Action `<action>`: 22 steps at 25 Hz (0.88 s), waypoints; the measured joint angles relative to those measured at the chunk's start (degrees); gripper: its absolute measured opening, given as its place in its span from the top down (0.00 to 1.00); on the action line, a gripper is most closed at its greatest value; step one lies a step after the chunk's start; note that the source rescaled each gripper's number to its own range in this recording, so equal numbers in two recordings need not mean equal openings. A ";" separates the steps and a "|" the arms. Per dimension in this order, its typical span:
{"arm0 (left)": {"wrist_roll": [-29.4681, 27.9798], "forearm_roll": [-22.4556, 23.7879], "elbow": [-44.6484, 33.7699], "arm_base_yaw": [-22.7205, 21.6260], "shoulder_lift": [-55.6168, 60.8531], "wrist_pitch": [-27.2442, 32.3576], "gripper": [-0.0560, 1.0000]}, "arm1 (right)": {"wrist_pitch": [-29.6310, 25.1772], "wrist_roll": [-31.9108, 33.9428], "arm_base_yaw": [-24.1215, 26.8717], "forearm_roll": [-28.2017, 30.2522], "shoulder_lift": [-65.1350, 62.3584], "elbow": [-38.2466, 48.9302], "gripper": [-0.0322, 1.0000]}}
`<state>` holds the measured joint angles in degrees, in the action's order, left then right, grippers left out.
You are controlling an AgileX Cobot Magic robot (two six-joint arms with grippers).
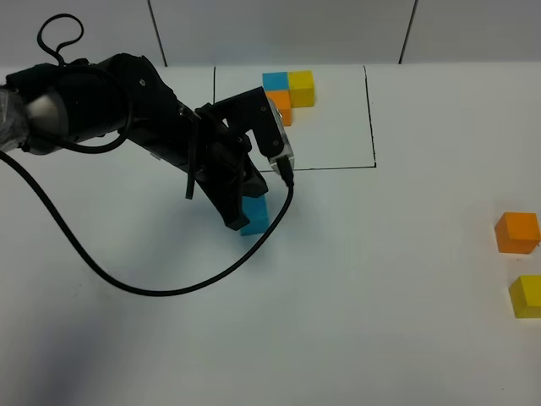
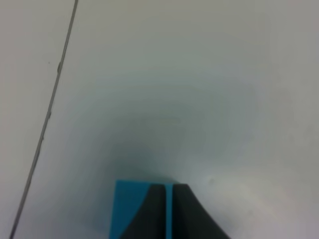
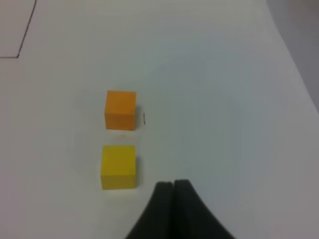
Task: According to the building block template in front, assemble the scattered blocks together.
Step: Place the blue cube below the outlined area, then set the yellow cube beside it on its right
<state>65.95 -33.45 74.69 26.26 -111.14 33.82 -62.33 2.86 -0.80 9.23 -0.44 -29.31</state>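
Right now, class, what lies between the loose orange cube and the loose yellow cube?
Nothing: only bare white table separates the orange cube from the yellow cube; they do not touch. The right wrist view shows it clearest.

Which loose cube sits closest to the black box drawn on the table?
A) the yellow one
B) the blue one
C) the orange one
B: the sky-blue cube lies just below the bottom line of the black frame, while the loose orange cube and the loose yellow cube sit far off by the table's right edge.
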 joint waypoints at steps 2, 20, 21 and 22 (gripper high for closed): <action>-11.01 0.11 0.00 0.00 0.23 0.00 0.94 | 0.00 0.00 0.00 0.00 0.00 0.00 0.97; -68.08 15.36 -0.04 -0.62 1.60 -0.59 0.95 | 0.00 0.00 0.00 0.00 0.00 0.00 0.97; -68.08 16.06 -0.04 -0.94 2.23 -0.59 0.95 | 0.00 0.00 0.00 0.00 0.00 0.00 0.97; -68.08 16.72 -0.04 -1.71 3.04 -0.29 0.95 | 0.00 0.00 0.00 0.00 0.00 0.00 0.97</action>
<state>-2.13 -16.72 74.65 24.55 -108.10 33.52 -62.33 2.86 -0.80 9.23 -0.44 -29.31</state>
